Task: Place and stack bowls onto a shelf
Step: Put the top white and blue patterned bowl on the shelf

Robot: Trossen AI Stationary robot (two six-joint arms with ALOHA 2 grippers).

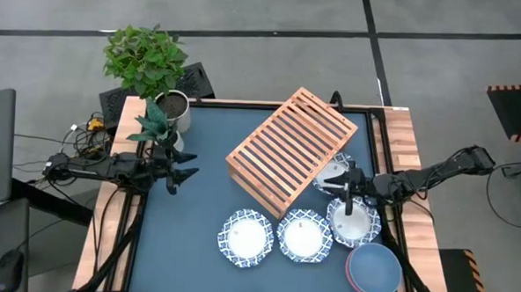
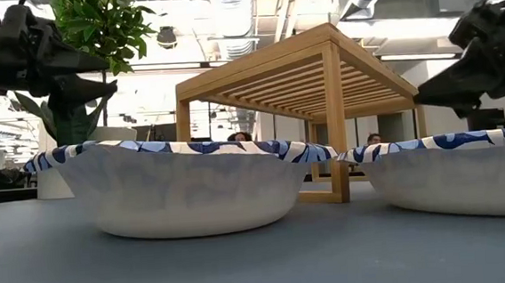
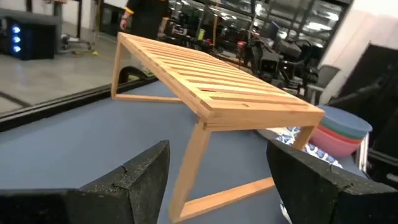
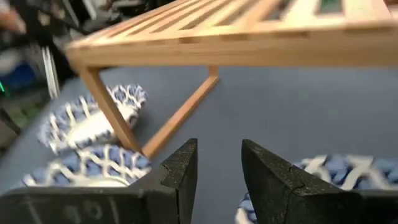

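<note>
The slatted wooden shelf (image 1: 291, 152) stands on its legs at an angle in the middle of the blue table. Three blue-and-white patterned bowls (image 1: 246, 238) (image 1: 304, 235) (image 1: 354, 220) sit in a row near the front, and another (image 1: 334, 171) sits by the shelf's right end. A stack of plain bowls (image 1: 374, 270), blue on top, rests at the front right. My left gripper (image 1: 176, 169) hovers open at the table's left, pointing at the shelf (image 3: 217, 81). My right gripper (image 1: 351, 196) hovers open above the rightmost patterned bowl, with nothing between its fingers (image 4: 219, 149).
A potted plant (image 1: 149, 66) and a white pot (image 1: 174, 107) stand at the far left corner, behind my left gripper. Bare blue tabletop (image 1: 196, 205) lies between my left gripper and the shelf. The table's wooden edge (image 1: 402, 135) runs along the right.
</note>
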